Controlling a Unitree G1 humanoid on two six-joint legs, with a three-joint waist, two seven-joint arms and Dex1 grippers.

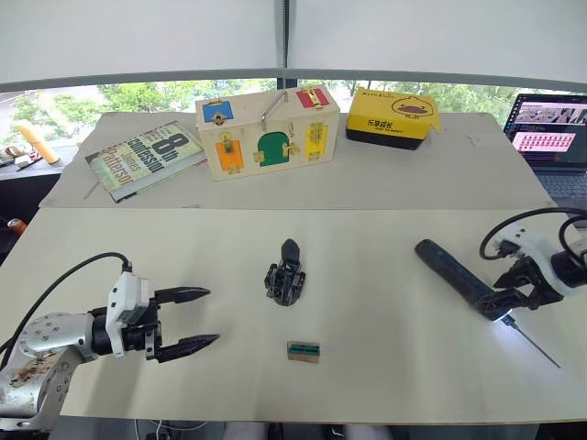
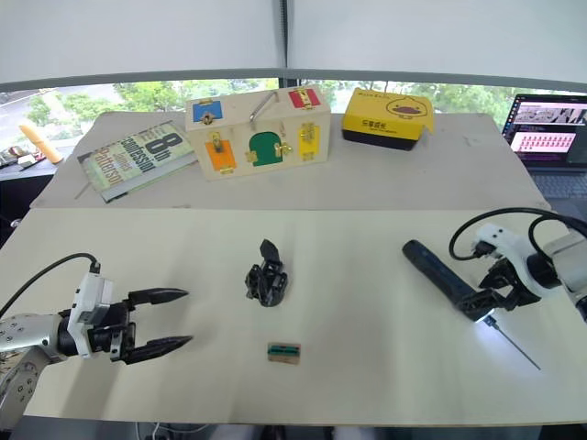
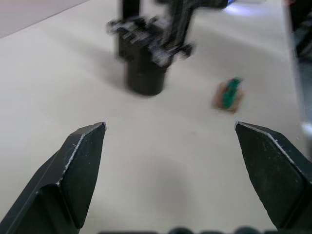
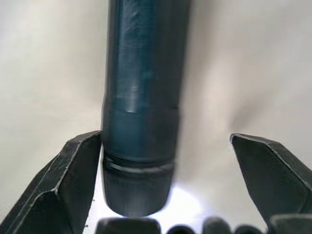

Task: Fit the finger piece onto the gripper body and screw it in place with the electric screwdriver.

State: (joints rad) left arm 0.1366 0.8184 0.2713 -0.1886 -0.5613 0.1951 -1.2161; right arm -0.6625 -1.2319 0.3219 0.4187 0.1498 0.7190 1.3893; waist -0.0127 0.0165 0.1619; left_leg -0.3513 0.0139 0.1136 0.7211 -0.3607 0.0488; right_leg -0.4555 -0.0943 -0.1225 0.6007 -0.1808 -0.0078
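Observation:
The gripper body, a small black blocky assembly, stands mid-table with one pointed claw sticking out of it. A loose finger piece is out of view. The electric screwdriver lies on the table to the right, its thin bit pointing toward the front edge and a white light glowing at its tip. My right gripper straddles the screwdriver's front end, open; in the right wrist view the barrel lies against one finger. My left gripper hovers open at the front left, well left of the gripper body.
A small green-and-tan block lies in front of the gripper body. On the rear table stand a wooden latch box, a yellow box and a book. A laptop sits far right.

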